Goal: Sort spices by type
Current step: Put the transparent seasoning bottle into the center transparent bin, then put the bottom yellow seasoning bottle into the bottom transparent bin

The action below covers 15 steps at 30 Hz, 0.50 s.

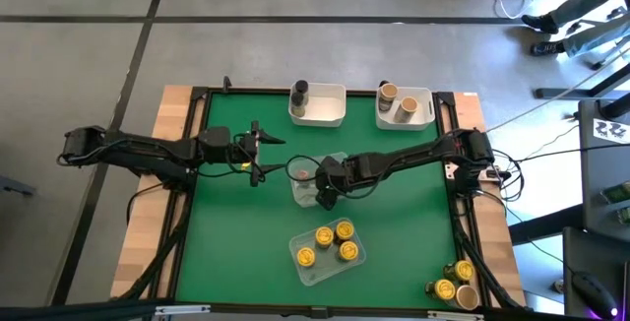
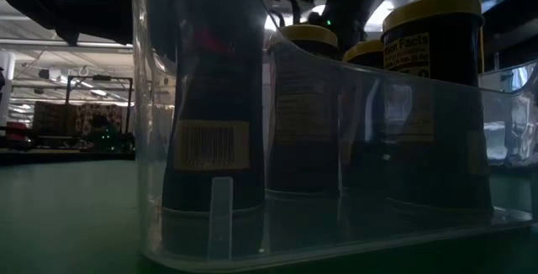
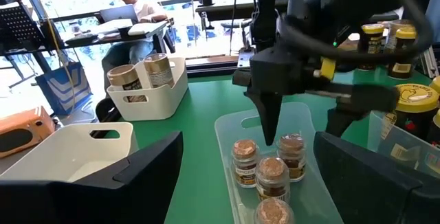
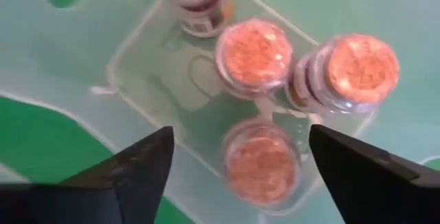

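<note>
Under my right gripper (image 4: 237,159), fingers spread, reddish-topped jars (image 4: 261,159) are standing: light, rigid, slick; I'd grasp their sides. Left gripper (image 1: 258,151) is waiting, fingers spread.

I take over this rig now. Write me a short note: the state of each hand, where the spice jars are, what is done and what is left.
Right hand: open, above the clear plastic tray at the table centre, holding nothing. Four small reddish-brown-topped jars stand in that tray.
Left hand: open, empty, waiting left of that tray.
Done: four yellow-lidded jars in the second clear tray; two dark-lidded jars in the left white rectangular bin; tan-lidded jars in the right white bin.
Left: a few jars, yellow-lidded and tan-lidded, at the table's near right corner, unsorted.
</note>
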Available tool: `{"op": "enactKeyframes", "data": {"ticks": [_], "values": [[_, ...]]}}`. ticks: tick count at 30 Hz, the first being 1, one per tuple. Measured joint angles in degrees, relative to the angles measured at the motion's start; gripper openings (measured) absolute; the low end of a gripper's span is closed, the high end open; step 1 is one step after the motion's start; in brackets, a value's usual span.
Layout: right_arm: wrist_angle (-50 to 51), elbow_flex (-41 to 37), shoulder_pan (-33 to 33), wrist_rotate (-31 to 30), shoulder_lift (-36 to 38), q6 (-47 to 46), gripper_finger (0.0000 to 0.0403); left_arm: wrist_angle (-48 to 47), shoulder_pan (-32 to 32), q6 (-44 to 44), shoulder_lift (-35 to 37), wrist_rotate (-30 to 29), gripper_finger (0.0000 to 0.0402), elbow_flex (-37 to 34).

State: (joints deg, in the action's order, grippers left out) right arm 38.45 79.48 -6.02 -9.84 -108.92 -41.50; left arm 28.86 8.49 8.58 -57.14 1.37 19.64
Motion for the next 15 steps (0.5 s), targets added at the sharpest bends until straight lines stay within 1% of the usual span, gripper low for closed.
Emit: {"op": "enactKeyframes", "data": {"ticks": [3, 9, 13, 15], "values": [[4.86, 3.35, -0.67, 1.84, 0.00, -0.31, 0.0347, 0.00, 0.00, 0.00, 0.00, 0.00, 0.0314, 0.00], [21.44, 12.90, -4.60, -0.24, 0.07, -2.76, 0.0340, 0.00, 0.00, -0.20, 0.00, 0.00, 0.0314, 0.00], [30.73, 17.15, -8.53, -2.87, 0.13, -8.72, 0.0327, 0.00, 0.00, -0.16, 0.00, 0.00, 0.0314, 0.00], [36.58, 18.10, -10.70, -3.11, 0.13, -14.11, 0.0321, 0.00, 0.00, -0.14, 0.00, 0.00, 0.0314, 0.00]]}}
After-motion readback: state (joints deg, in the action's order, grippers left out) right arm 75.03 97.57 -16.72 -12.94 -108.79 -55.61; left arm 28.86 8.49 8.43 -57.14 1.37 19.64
